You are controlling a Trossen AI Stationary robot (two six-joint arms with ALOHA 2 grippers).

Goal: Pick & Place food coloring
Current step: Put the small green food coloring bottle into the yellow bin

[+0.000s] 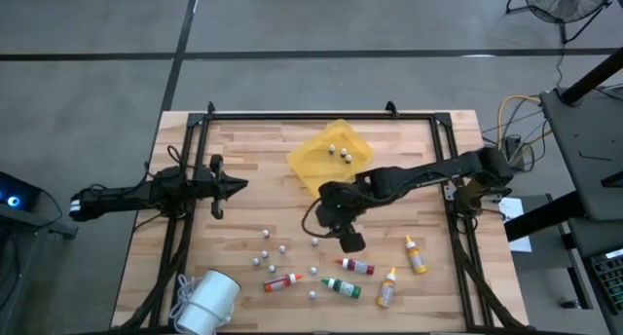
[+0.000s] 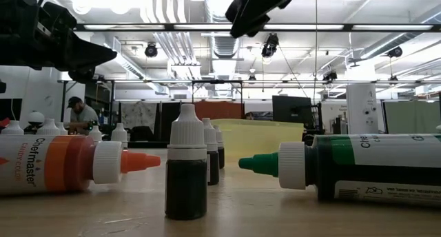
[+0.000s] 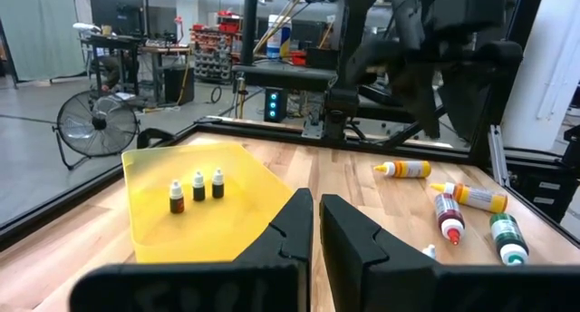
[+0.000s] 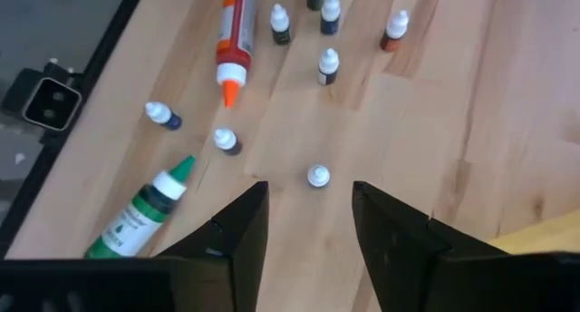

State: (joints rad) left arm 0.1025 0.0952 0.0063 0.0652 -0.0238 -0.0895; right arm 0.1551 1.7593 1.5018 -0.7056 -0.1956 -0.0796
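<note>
Our right gripper [image 4: 308,235] hangs open over a tiny upright bottle [image 4: 317,175] mid-frame; others [image 1: 352,266] lie lower right in the high view. Drop off-centre and we'd tip it. Left gripper [image 3: 315,223] sits closed at the left.

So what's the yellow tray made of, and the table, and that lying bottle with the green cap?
The yellow tray looks like thin, smooth plastic; light glows through its walls. The table looks like pale wood planks with visible grain. The green-capped bottle seems clear plastic holding dark liquid, with a printed label.

Five food coloring bottles [image 1: 348,288] lying flat
</note>
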